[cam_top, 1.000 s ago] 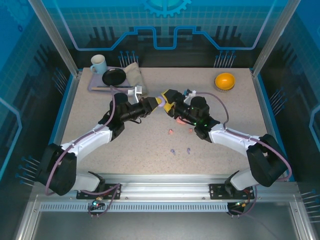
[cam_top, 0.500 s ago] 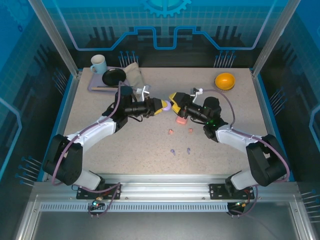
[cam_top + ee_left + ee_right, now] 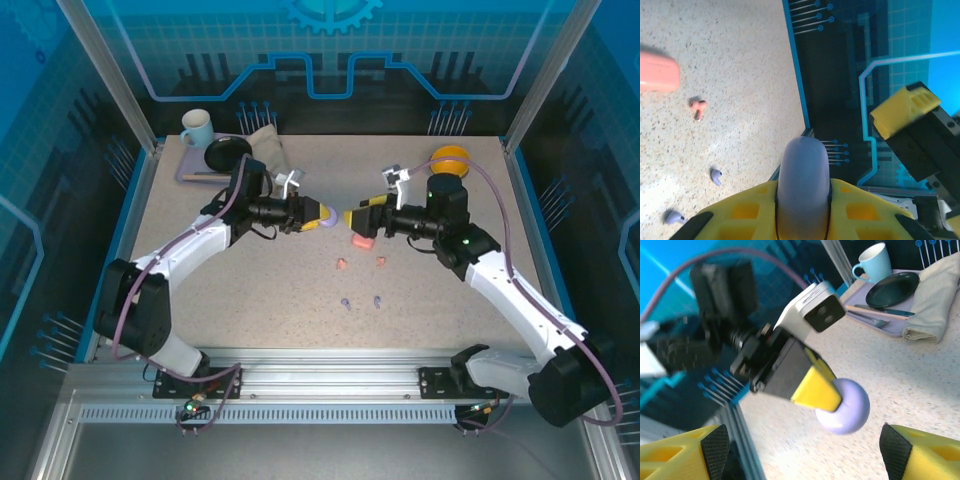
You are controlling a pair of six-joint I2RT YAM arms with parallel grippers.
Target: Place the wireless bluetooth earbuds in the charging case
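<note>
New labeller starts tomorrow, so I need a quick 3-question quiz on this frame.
1. True or false: the left gripper is shut on the purple case.
2. How many earbuds lie loose on the table? A) two B) three C) four
3. Fill in: the right gripper is ____ and holds nothing.

Key: 1 true. 2 C, two pink and two purple. 3 open.
</note>
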